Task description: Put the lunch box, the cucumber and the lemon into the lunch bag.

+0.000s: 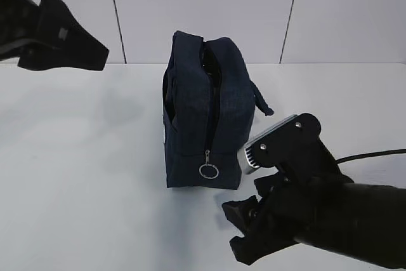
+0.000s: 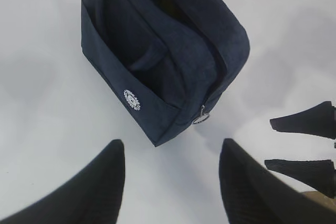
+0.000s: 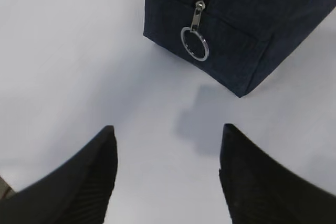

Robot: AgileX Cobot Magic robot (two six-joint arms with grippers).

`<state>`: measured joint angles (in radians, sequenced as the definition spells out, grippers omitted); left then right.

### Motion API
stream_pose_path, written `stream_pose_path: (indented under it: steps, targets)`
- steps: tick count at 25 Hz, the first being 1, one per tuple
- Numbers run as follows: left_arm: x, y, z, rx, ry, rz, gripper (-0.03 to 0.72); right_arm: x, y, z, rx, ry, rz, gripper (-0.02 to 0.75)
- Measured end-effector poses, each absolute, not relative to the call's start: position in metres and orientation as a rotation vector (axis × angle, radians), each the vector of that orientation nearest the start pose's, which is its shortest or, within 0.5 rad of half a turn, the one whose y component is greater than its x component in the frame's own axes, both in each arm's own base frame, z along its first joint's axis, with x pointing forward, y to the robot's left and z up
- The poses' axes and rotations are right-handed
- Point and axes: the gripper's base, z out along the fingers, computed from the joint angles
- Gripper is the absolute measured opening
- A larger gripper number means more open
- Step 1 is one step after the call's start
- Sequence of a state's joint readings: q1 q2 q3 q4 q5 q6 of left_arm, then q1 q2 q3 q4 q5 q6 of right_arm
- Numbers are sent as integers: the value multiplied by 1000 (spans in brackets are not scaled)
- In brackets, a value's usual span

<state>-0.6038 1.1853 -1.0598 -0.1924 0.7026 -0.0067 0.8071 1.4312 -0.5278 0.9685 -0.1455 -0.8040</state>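
Dark navy lunch bag (image 1: 206,118), silver ring pull (image 3: 195,44), white logo (image 2: 132,99), white table (image 1: 82,176)

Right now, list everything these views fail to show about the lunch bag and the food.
- Lunch bag interior: dark in the exterior and left wrist views; contents cannot be told.
- Lunch box, cucumber, lemon: in no view; inside the bag or off frame, unknown.
- Left gripper: exterior view's left edge cuts it.
- Bag top: right wrist view shows only the end with the ring pull.
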Motion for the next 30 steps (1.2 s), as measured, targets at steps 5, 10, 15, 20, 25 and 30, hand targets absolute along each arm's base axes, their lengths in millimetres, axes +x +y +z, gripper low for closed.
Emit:
stream_pose_path:
  steps: [5,10,15,20,25,30]
  targets:
    - [198,-150,350,587,2273,-520,404,191,177,168,-735,2182,252,484]
    - [200,-149,350,601,2263,-487,404,200,185,163,-815,2139,206,484]
    - [200,-148,350,605,2261,-478,404,214,199,160,-839,2112,185,484]
    - [200,-148,350,608,2260,-473,404,223,205,148,-835,2118,145,484]
    - [200,-148,350,609,2259,-471,404,229,207,141,-790,2119,127,484]
    - [200,-148,350,610,2259,-469,404,236,213,138,-779,2114,127,484]
